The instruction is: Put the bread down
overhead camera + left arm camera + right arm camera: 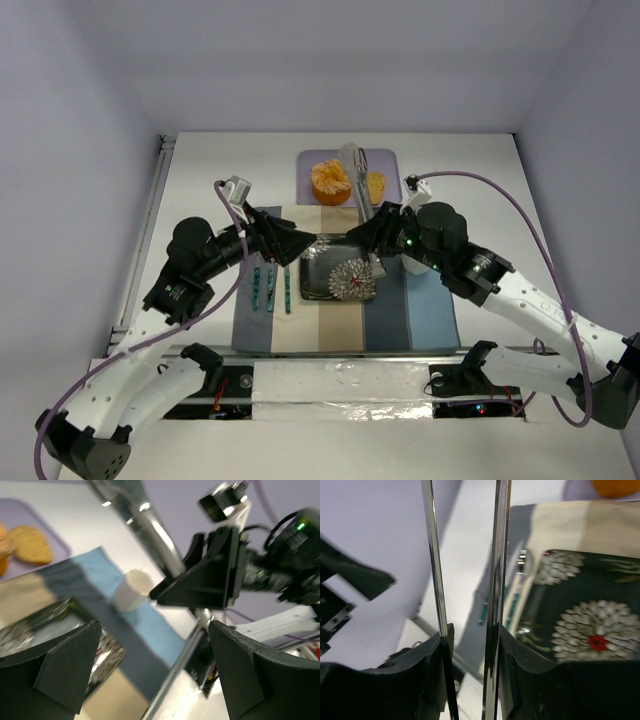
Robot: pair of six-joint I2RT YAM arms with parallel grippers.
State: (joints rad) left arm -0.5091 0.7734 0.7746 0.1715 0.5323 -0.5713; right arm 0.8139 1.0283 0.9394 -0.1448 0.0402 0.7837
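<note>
- Bread [376,185]: on the purple tray [390,160] beyond the plate [325,280], right of the orange [330,182].
- Right tool [368,232]: above the plate's far right corner, short of the bread, clamped on metal tongs [355,175]. From overhead the tongs' far end lies between orange and bread; contact cannot be told.
- Left tool [300,243]: above the plate's far left corner, jaws wide, empty, well apart from the bread.
- Cup [132,589]: right of the plate.

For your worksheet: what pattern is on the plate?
The plate: white flowers, red centre; right wrist view.
</note>
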